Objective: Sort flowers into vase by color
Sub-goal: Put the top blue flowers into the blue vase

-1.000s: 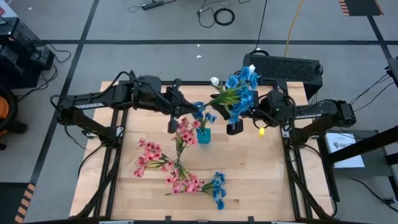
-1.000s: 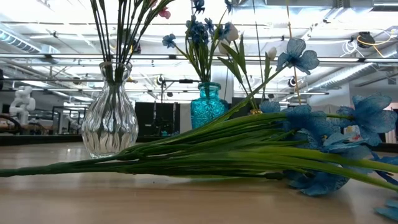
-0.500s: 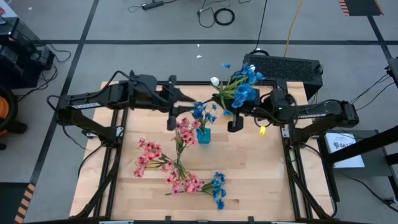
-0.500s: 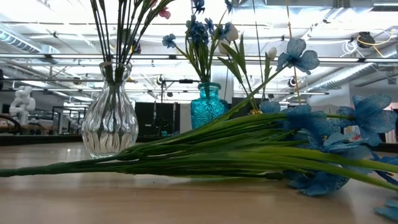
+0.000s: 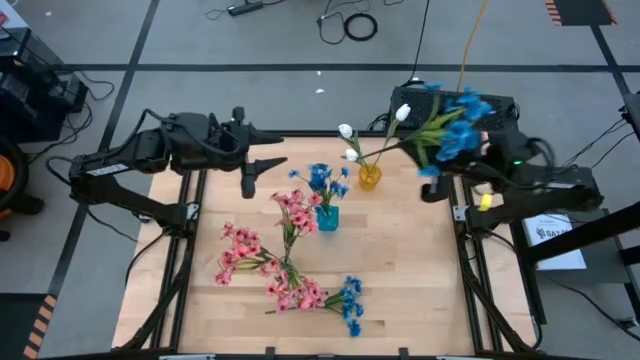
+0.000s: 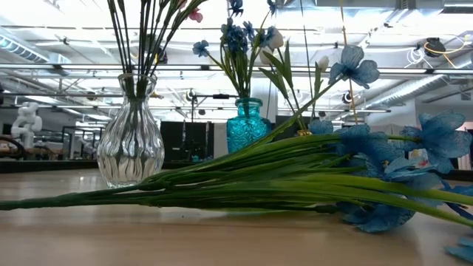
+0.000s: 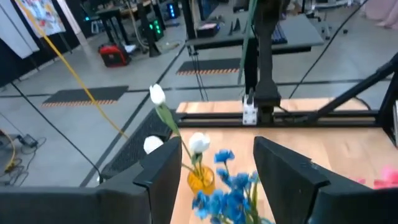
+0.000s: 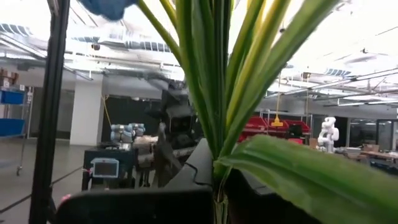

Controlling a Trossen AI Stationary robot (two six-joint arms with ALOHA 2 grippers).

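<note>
The blue spray (image 5: 455, 112) is held aloft at the tabletop's (image 5: 400, 270) far right corner, its blossoms over the dark box (image 5: 500, 108) behind the edge, its green leaves (image 8: 230, 81) rising straight out of the right gripper (image 5: 432, 188), whose fingers are clenched on the stems. The right arm (image 5: 540, 180) lies along the right edge, outside the working area.

The teal vase (image 5: 327, 216) with blue blossoms stands mid-tabletop; the amber vase (image 5: 369, 177) with white buds (image 5: 346, 131) stands just behind it to the right, and the clear vase (image 6: 131, 144) with pink blossoms (image 5: 298, 210) just to its left. Loose pink sprays (image 5: 250, 255) and one blue spray (image 5: 350, 300) lie on the front half, near the front edge. The right part is bare wood.

The left gripper (image 5: 248, 180) hangs at the far left corner, well apart from the vases, fingers (image 7: 283, 174) released and spread, nothing between them.

The writing on the right arm and on the white label (image 5: 550, 230) beside the frame cannot be read.
</note>
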